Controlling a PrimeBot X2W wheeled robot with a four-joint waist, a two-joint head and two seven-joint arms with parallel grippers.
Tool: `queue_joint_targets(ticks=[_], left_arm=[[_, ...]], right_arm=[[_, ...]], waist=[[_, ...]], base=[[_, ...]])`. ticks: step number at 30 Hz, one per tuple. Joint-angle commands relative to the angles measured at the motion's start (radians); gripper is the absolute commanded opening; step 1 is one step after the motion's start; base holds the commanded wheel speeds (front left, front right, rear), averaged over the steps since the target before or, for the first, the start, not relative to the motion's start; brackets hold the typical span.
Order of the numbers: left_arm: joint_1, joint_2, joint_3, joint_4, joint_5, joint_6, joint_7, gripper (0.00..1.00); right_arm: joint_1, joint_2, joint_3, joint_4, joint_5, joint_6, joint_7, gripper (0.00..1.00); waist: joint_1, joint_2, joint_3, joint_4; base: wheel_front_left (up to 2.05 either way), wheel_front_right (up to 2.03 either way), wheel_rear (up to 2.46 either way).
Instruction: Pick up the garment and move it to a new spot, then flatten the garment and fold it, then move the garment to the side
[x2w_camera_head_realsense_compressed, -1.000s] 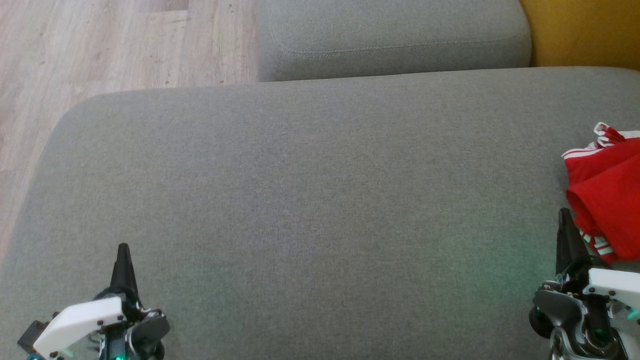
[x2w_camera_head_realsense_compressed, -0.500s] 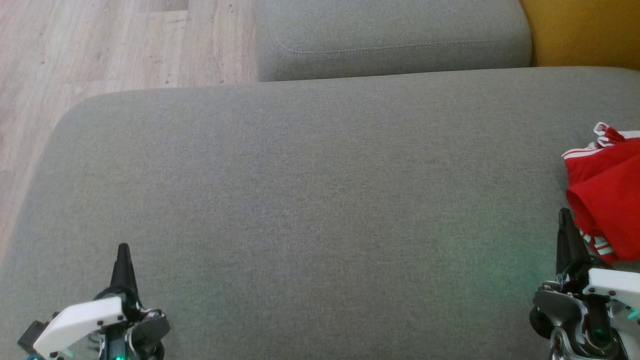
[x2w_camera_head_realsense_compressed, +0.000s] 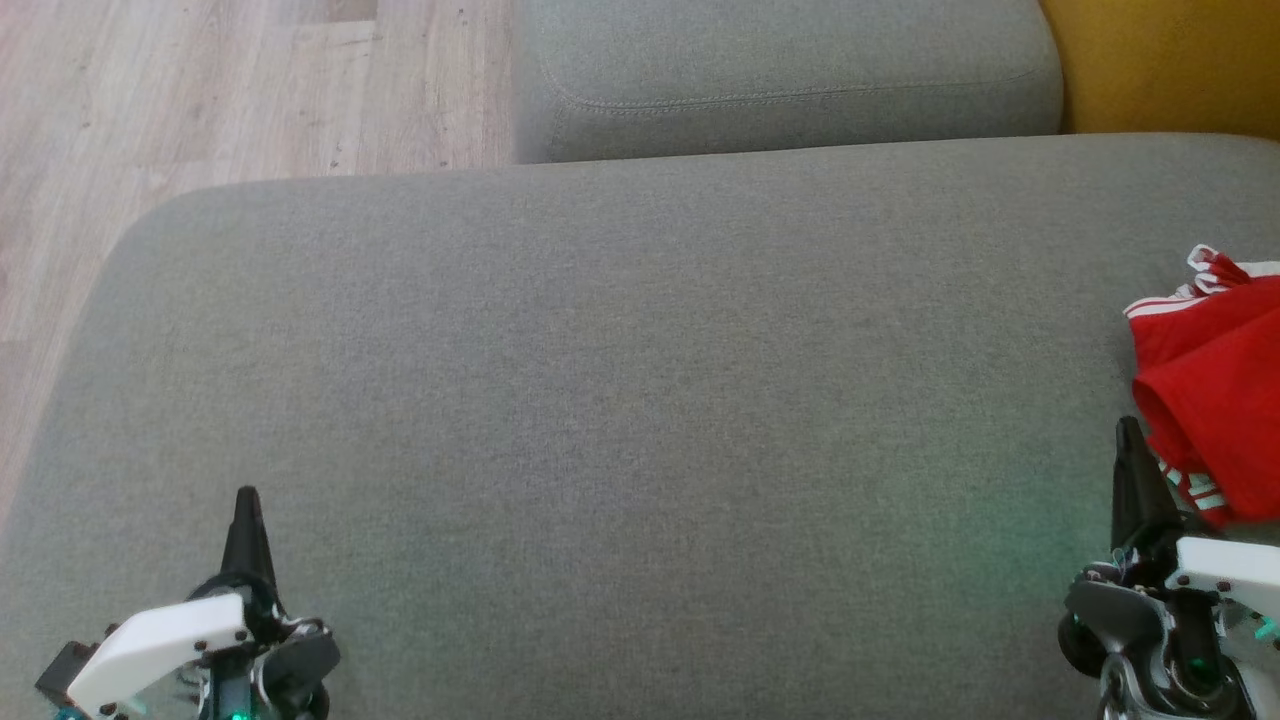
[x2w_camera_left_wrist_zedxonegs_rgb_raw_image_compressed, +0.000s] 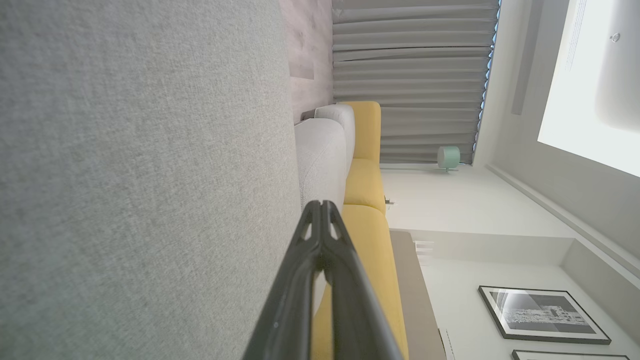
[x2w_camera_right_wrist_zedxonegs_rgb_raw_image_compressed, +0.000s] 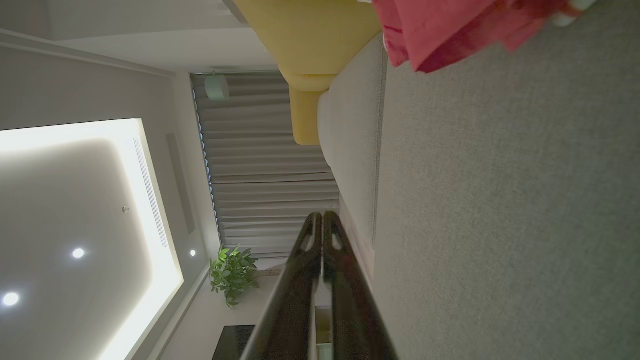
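A red garment (x2w_camera_head_realsense_compressed: 1215, 400) with white stripes lies crumpled at the right edge of the grey cushion (x2w_camera_head_realsense_compressed: 620, 400), partly cut off by the frame. In the right wrist view the garment (x2w_camera_right_wrist_zedxonegs_rgb_raw_image_compressed: 450, 30) shows at the top. My right gripper (x2w_camera_head_realsense_compressed: 1130, 430) is shut and empty, its tip just left of the garment's lower fold; whether it touches the cloth I cannot tell. Its fingers (x2w_camera_right_wrist_zedxonegs_rgb_raw_image_compressed: 320, 225) are pressed together. My left gripper (x2w_camera_head_realsense_compressed: 246, 500) is shut and empty at the lower left, far from the garment, with its fingers (x2w_camera_left_wrist_zedxonegs_rgb_raw_image_compressed: 322, 210) closed.
A second grey cushion (x2w_camera_head_realsense_compressed: 790, 75) sits behind the big one. Yellow upholstery (x2w_camera_head_realsense_compressed: 1170, 60) fills the far right corner. Wooden floor (x2w_camera_head_realsense_compressed: 200, 100) lies beyond the cushion's left edge. Curtains (x2w_camera_left_wrist_zedxonegs_rgb_raw_image_compressed: 410, 75) hang in the background.
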Motion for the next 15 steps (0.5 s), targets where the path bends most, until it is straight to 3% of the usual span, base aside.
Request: queue_joint_targets(ticks=[1,15], left_arm=[[-0.048,0.004,0.040,-0.036,0.001,-0.007,0.005,0.00],[-0.048,0.004,0.041,-0.036,0.002,-0.007,0.006,0.00]], right_arm=[[-0.050,-0.005,0.017,-0.031,-0.007,-0.001,0.004,0.00],[-0.050,-0.004,0.014,-0.031,-0.009,-0.001,0.007,0.00]], waist=[[0.0000,0.0000,0.000,0.000],[0.0000,0.0000,0.000,0.000]], base=[[0.00,0.00,0.00],[0.00,0.00,0.00]])
